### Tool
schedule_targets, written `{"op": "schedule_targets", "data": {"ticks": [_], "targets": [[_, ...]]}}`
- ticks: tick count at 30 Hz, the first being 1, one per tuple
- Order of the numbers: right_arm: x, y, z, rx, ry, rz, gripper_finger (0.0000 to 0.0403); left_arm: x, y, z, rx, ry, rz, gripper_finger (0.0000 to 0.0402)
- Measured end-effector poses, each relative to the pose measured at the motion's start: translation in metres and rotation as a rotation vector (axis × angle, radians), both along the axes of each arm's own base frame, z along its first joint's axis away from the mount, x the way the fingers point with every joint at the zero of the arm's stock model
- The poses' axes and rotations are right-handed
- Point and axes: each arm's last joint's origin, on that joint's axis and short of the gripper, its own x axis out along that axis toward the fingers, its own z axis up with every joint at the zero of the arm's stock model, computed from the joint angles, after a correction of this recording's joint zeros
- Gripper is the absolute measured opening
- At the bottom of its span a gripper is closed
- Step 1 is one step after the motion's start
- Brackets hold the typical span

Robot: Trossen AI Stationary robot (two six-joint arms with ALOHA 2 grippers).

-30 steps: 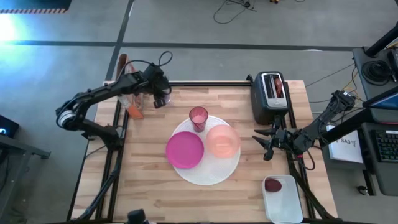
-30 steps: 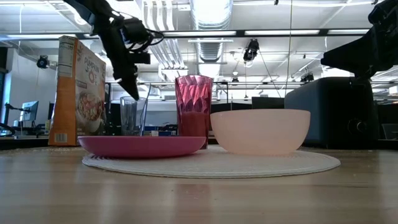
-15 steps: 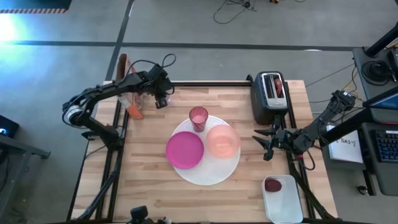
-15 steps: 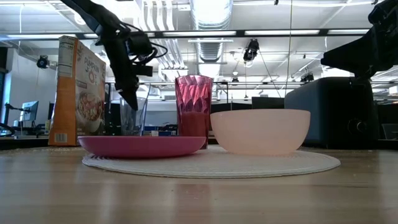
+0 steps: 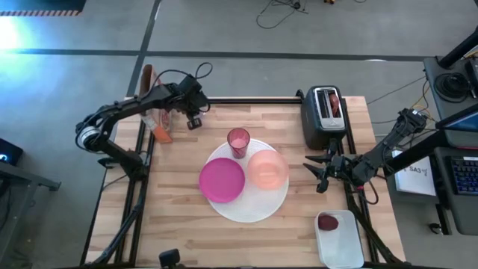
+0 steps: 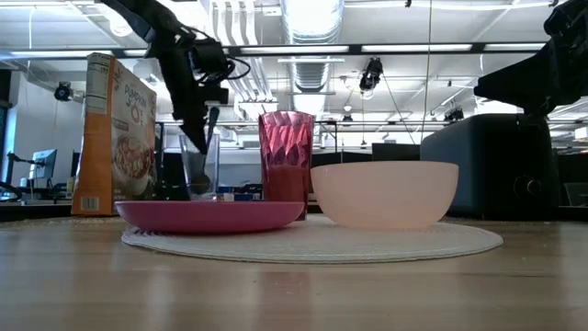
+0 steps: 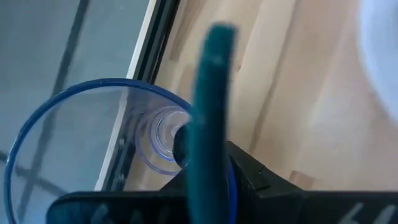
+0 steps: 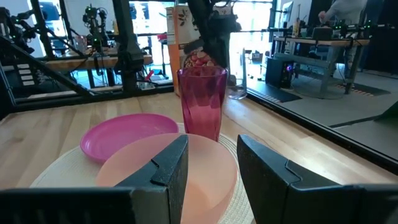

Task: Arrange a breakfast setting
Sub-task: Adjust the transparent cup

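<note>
The big white placemat (image 5: 254, 211) lies mid-table and carries the magenta plate (image 5: 222, 180), the pale pink bowl (image 5: 267, 169) and the pink tumbler (image 5: 238, 140). The clear glass (image 6: 188, 170) stands upright at the table's far left edge, also shown in the left wrist view (image 7: 74, 137). My left gripper (image 5: 193, 119) is over it, shut on its wall. My right gripper (image 5: 320, 175) waits open at the right edge, shown in the right wrist view (image 8: 208, 168). The dark red fruit (image 5: 328, 222) lies in a white tray. Spoon and bagel do not show. My left gripper holds the clear glass at its rim (image 7: 231, 180), on one side of the mouth. The fingers come from above, pointing down, and one finger (image 6: 209, 133) reaches inside the glass. The glass is upright; the magenta plate hides its base in the low view.
A cereal box (image 6: 115, 133) stands just left of the glass at the table's far left corner. A black toaster (image 5: 325, 116) stands at the far right. The white tray (image 5: 340, 239) sits at the near right corner. Bare wood lies near the front left.
My left gripper has come down onto the clear glass, and its fingers now reach into the glass's mouth. The glass stays in its place. My right arm has kept still.
</note>
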Motion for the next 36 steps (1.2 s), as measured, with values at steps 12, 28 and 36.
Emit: {"op": "schedule_targets", "data": {"ticks": [12,28,36], "targets": [[0.000,0.000,0.000,0.000,0.000,0.001,0.0128,0.016,0.001,0.054,-0.023,-0.224,-0.187,0.0001],[0.000,0.000,0.000,0.000,0.000,0.000,0.0128,0.027,-0.010,0.047,-0.048,-0.252,-0.264,0.0000],[0.000,0.000,0.000,0.000,0.000,0.001,0.0128,0.035,-0.017,0.056,-0.034,-0.278,-0.246,0.0000]]}}
